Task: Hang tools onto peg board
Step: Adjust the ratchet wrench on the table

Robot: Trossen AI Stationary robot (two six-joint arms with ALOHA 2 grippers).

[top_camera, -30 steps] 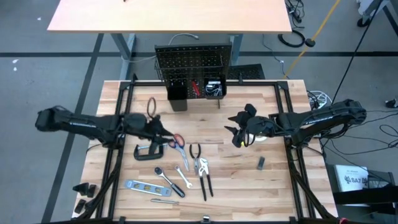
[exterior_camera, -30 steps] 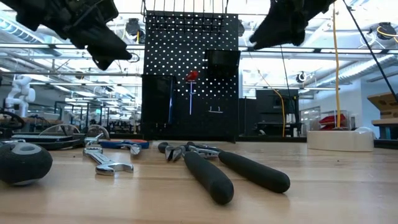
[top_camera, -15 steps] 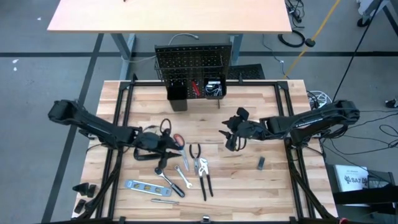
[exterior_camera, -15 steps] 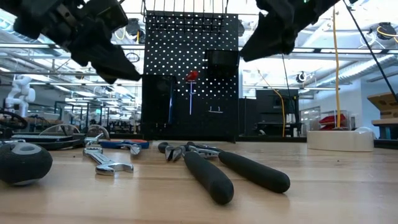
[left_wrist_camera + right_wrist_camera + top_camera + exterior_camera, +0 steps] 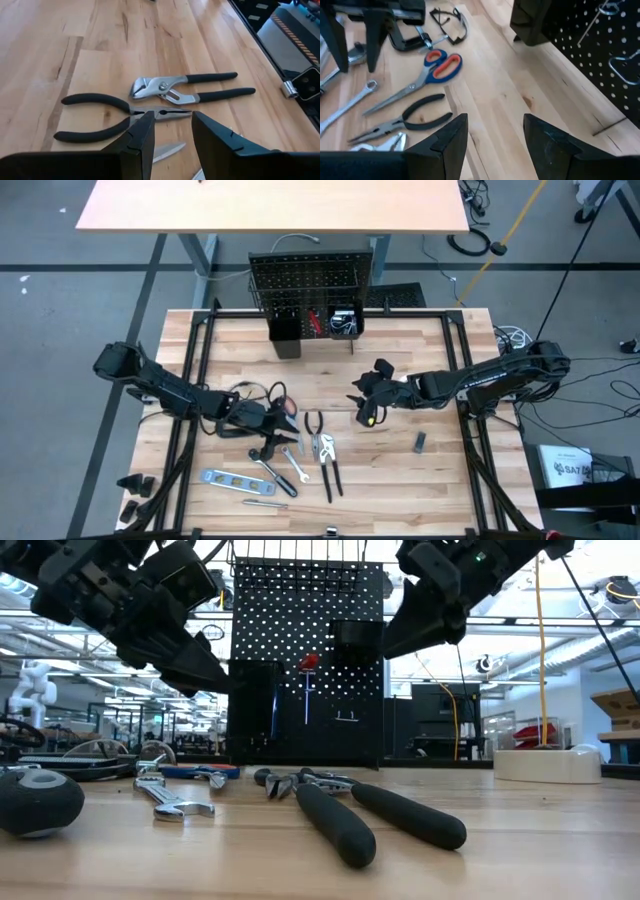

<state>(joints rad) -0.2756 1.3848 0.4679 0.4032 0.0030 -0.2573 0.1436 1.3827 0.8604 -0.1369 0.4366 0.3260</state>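
- Left gripper [image 5: 172,132]: matte black wedge-shaped fingers, narrow gap, holding nothing. It hangs above the scissors' blades, mid-tabletop toward the left edge.
- Right gripper [image 5: 492,135]: same blocky black fingers, set wider, nothing between them. It hangs clear of the wood, right of centre, facing the tool spread.
- Needle-nose pliers: slim steel jaws, black rubber-dipped handles splayed apart.
- Groove-joint pliers [image 5: 187,87]: bright steel head, straight black grips, lying just beside the needle-nose pair.
- Scissors [image 5: 417,80]: red-and-blue looped handles, long steel blades. In the left wrist view only a blade tip shows under the fingers.
- Safety glasses [image 5: 451,19]: thin dark frame, cut off at the picture edge.
- C-clamp [image 5: 410,37]: black cast frame, partly covered by the left arm.
- Combination wrench [image 5: 350,102]: plain steel with a ring end, far end an open jaw.
- Level [image 5: 233,479]: flat blue-grey bar near the front edge, left half.
- Peg board [image 5: 305,660]: upright black perforated metal at the middle of the rear edge, wire hooks on it. A red-handled tool [image 5: 308,670] hangs on it; I cannot tell its type.
- Tabletop [image 5: 430,380]: pale butcher-block planks, visible grain.
- Small dark block [image 5: 420,442] toward the right edge, too small to identify.
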